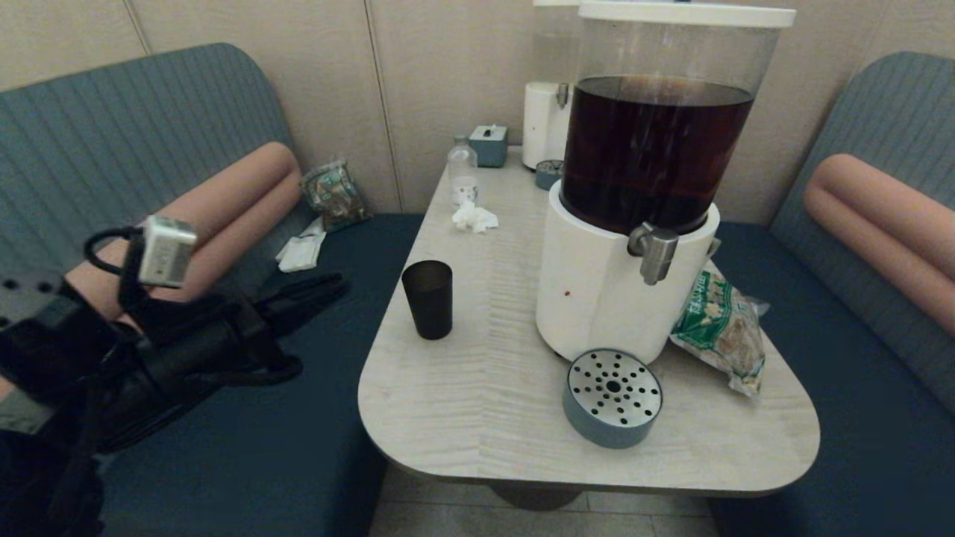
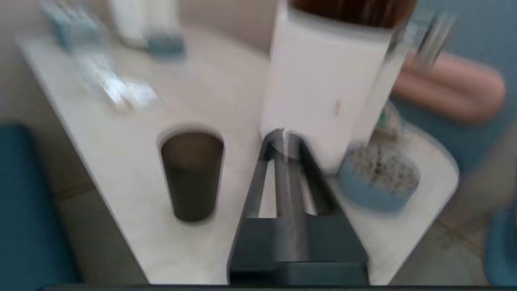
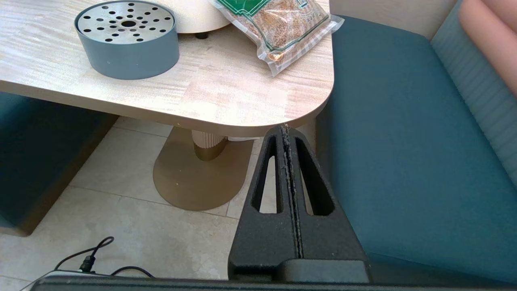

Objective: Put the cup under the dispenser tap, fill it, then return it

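On the table (image 1: 485, 388), the cup (image 1: 427, 298) stands left of the dispenser (image 1: 634, 224). The drip tray (image 1: 612, 397) sits before the dispenser, under the dispenser tap (image 1: 655, 253); a snack bag (image 1: 720, 328) lies to its right, and 1 bottle (image 1: 462, 171) stands behind the cup.

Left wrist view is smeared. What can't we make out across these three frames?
- Left pincer: fingers look shut in the left wrist view, but blur leaves it unconfirmed.
- Cup: dark walls hide any contents in the head view.
- Dispenser tap: cut off in the right wrist view.
- Right pincer: shut below the table edge, outside the head view.
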Robot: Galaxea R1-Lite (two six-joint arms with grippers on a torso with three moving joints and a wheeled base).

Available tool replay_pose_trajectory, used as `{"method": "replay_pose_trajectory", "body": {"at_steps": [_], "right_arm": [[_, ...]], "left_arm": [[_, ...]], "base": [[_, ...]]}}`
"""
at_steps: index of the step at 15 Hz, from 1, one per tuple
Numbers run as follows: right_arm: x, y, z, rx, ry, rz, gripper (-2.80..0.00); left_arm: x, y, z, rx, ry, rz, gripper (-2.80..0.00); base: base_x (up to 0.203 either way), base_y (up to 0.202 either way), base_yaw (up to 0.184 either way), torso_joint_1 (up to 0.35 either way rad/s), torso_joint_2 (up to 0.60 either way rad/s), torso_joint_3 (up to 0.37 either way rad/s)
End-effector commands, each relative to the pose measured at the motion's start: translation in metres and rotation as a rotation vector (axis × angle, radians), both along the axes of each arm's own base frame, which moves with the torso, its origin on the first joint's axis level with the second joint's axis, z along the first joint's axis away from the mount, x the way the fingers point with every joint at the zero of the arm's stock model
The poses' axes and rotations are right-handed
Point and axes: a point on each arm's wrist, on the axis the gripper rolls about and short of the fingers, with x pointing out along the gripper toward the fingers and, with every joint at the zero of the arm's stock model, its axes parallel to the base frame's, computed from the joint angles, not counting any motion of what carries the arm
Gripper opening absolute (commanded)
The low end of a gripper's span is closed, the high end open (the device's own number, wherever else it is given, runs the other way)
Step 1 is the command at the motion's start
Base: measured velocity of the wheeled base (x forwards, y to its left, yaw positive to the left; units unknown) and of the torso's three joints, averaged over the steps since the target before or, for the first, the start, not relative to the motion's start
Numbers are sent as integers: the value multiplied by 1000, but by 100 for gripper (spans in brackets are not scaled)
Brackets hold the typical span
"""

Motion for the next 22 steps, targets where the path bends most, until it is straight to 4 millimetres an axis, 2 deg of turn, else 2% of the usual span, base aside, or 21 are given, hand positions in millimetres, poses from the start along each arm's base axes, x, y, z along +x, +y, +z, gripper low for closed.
{"method": "replay_pose_trajectory", "body": {"at_steps": [1, 5, 7, 9, 12, 16, 19, 21, 22], "right_arm": [[0, 0, 0, -1, 1, 1, -280], [0, 0, 0, -1, 1, 1, -280], [0, 0, 0, -1, 1, 1, -280], [0, 0, 0, -1, 1, 1, -280], [0, 0, 0, -1, 1, 1, -280], [0, 0, 0, -1, 1, 1, -280], [0, 0, 0, -1, 1, 1, -280], [0, 0, 0, -1, 1, 1, -280], [0, 0, 0, -1, 1, 1, -280]], "left_arm": [[-59, 9, 44, -81, -164, 42, -280], [-161, 24, 88, -333, -310, 75, -280], [-207, 24, 97, -427, -309, 60, -280], [-242, 21, 100, -528, -231, 58, -280], [-272, 19, 102, -691, -173, 22, -280], [-298, 20, 91, -751, -182, -18, -280], [-324, 21, 74, -743, -196, -39, -280], [-341, 22, 51, -717, -213, -33, -280], [-340, 23, 37, -686, -210, 9, -280]], "base": [[0, 0, 0, 0, 0, 0], [0, 0, 0, 0, 0, 0], [0, 0, 0, 0, 0, 0], [0, 0, 0, 0, 0, 0], [0, 0, 0, 0, 0, 0], [0, 0, 0, 0, 0, 0], [0, 0, 0, 0, 0, 0], [0, 0, 0, 0, 0, 0], [0, 0, 0, 0, 0, 0]]}}
